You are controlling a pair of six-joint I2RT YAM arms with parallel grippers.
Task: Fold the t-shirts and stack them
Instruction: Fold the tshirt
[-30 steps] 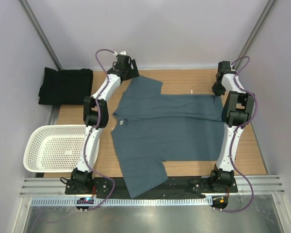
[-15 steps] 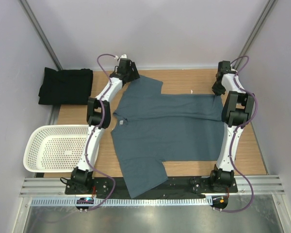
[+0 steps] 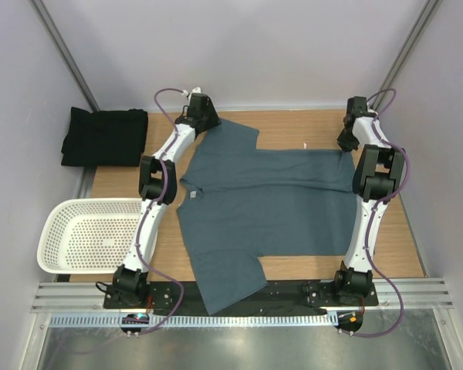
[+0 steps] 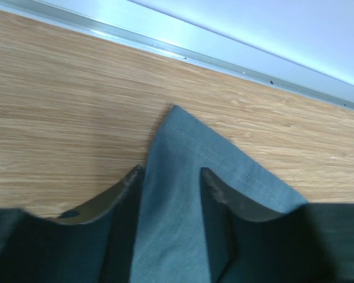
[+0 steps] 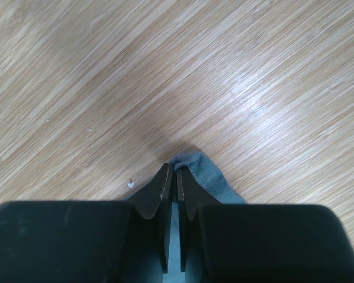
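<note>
Currently, blue shirt (image 3: 262,200) lies flat mid-frame on bench (image 3: 293,127), long axis left-right; left claw (image 4: 169,177), jaws apart, straddles its upper-left sleeve corner, right claw (image 5: 176,177) pinches its upper-right hem corner; black shirt (image 3: 104,137) sits folded, upper left.

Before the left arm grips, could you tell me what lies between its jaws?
A hemmed sleeve corner of the blue-grey t-shirt lies between the jaws of the left gripper, resting on the wooden table; the left wrist view shows it.
</note>
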